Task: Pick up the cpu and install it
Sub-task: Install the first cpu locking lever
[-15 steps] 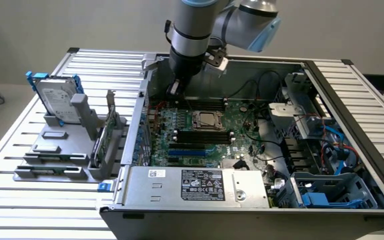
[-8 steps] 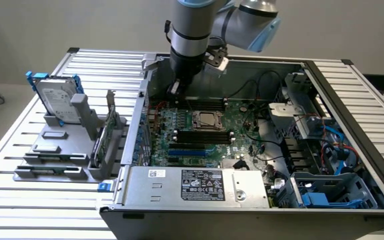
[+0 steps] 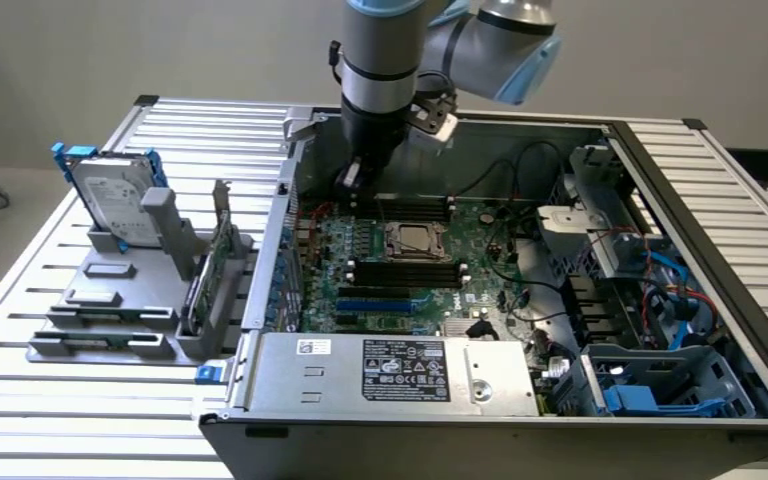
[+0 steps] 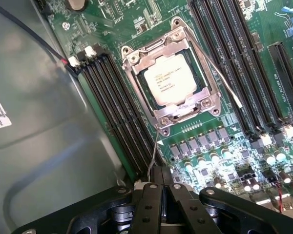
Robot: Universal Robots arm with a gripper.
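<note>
slatted metal table [image 3: 37,400]: carries an open computer case [image 3: 491,135] towards the edge on the exterior view's right, and a grey rack [image 3: 104,310] near the edge on the exterior view's left

robot arm [image 3: 377,60]: reaches down into the case close to its far wall

green board [image 3: 357,240]: lies flat on the case floor; a labelled power supply [image 3: 404,368] sits along the case's near edge

hard drive [image 3: 111,195]: silver with blue brackets, stands upright at the far end of the rack, outside the case

gripper [image 4: 161,170]: hangs low over the board near its far corner on the exterior view's left; fingers pressed together, nothing between them

memory slots [image 4: 112,97]: long black rows on both sides of the socket

socket [image 4: 205,102]: silver metal frame near the middle of the board

cpu [image 4: 170,84]: lies flat inside the socket, pale metal top with print facing up, frame around its edges; apart from the gripper

wire lever [image 4: 154,151]: thin, runs from a corner of the socket frame towards the fingertips; contact with them cannot be told
</note>
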